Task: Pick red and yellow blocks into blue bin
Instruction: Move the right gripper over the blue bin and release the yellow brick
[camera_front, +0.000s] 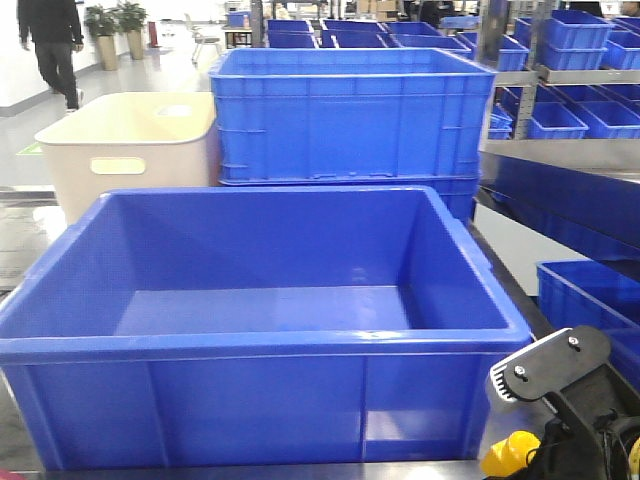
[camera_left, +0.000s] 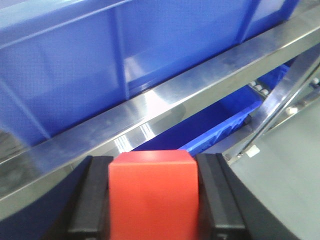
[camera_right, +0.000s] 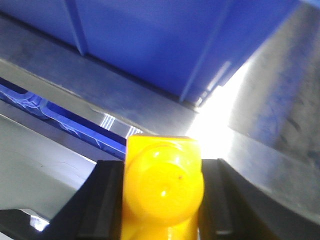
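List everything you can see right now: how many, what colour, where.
blue bin: one, blue, front centre, empty.
taller blue crate: one, blue, behind the bin.
cream tub: one, cream, back left.
shelf crates: several, blue, right shelves.
steel rail: one, silver, along the bin's near side.
person: one, dark clothes, far left.
red cube: one, red, in left gripper.
yellow brick: one, yellow, in right gripper.
left gripper: one, black, shut on red cube.
right gripper: one, black, shut on yellow brick.

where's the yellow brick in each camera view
Front view: yellow brick at bottom right corner.
Left wrist view: not in it; the left tool holds the red cube.
Right wrist view: yellow brick bottom centre, clamped in the right tool.
Shared landmark: blue bin wall.
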